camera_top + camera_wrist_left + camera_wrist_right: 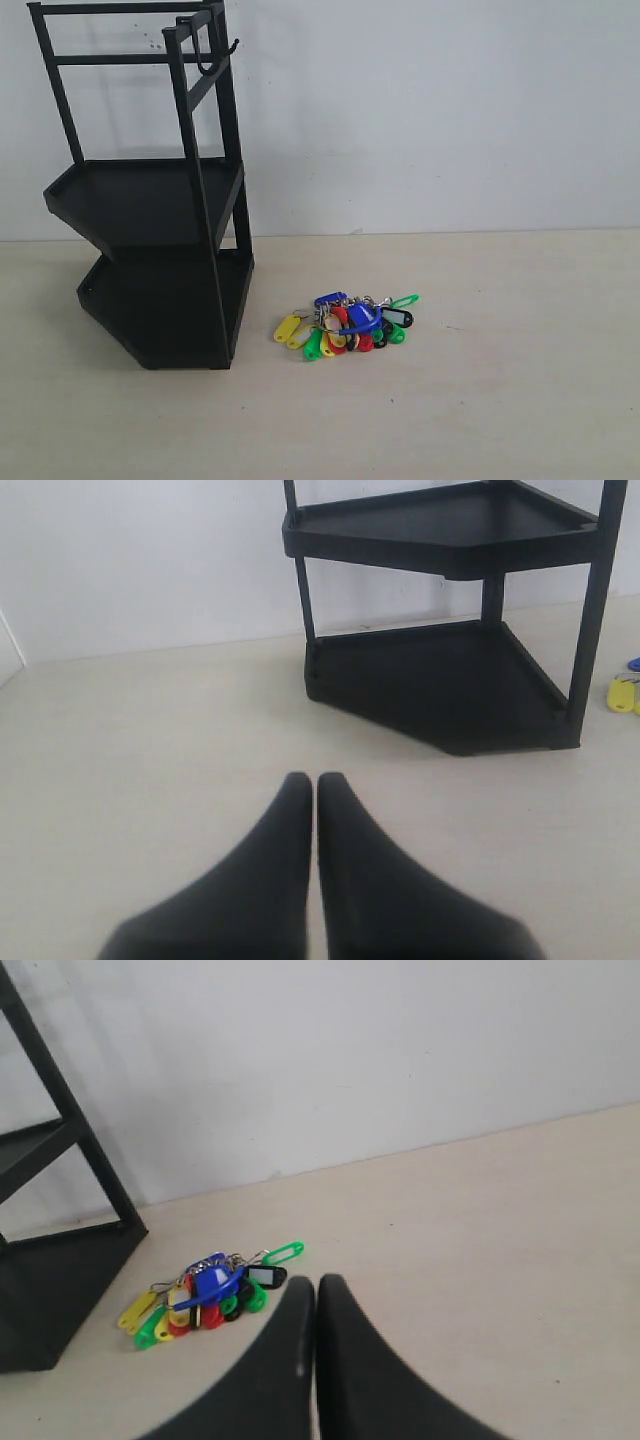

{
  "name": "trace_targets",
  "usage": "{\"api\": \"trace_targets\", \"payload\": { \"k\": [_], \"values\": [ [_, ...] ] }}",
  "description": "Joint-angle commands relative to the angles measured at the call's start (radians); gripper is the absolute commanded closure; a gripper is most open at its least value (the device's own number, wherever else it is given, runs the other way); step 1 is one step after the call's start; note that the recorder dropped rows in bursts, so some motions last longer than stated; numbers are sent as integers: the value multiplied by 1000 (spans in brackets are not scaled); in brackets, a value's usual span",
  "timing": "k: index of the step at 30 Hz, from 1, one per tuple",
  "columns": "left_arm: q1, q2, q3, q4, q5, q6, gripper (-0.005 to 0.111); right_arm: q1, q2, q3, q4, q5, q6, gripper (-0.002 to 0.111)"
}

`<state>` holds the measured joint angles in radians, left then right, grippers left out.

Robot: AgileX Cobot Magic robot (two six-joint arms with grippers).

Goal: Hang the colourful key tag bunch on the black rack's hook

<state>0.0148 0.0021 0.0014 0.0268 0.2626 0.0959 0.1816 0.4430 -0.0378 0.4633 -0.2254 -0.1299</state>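
The colourful key tag bunch (348,323) lies on the table just right of the black rack (150,200). The rack's hook (214,62) juts from its upper frame, near the top bar. In the right wrist view the bunch (210,1290) rests a short way ahead of my right gripper (316,1282), which is shut and holds nothing. My left gripper (315,778) is shut too, empty, with the rack's lower tray (440,680) ahead of it; one yellow tag (622,694) peeks past the rack's post. Neither gripper shows in the exterior view.
A white wall (430,110) stands close behind the rack. The pale tabletop (480,400) stretches to the right of the bunch and toward the front.
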Motion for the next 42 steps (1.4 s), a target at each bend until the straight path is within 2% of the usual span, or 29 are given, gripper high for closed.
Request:
{"api": "trace_targets", "payload": {
  "k": [1, 6, 14, 19, 24, 31, 36, 42],
  "values": [
    [-1, -2, -1, -3, -7, 1, 102, -2, -61, 38, -5, -37, 14, 108],
    [-1, -2, -1, -3, -7, 1, 102, -2, -63, 38, -9, -19, -43, 108],
    [-1, -2, -1, -3, -7, 1, 102, -2, -61, 34, -19, -62, -20, 108],
    [-1, -2, -1, -3, -7, 1, 102, -2, -61, -50, -32, -18, -19, 108],
    [-1, -2, -1, -3, -7, 1, 102, -2, -32, -175, -32, 130, -67, 108],
    [-1, -2, -1, -3, -7, 1, 102, -2, 199, -357, -24, 337, -70, 108],
    [-1, -2, -1, -3, -7, 1, 102, -2, 423, -416, -24, 393, -70, 108],
    [-1, -2, -1, -3, -7, 1, 102, -2, 652, -452, 40, 381, -70, 108]
  ]
}}
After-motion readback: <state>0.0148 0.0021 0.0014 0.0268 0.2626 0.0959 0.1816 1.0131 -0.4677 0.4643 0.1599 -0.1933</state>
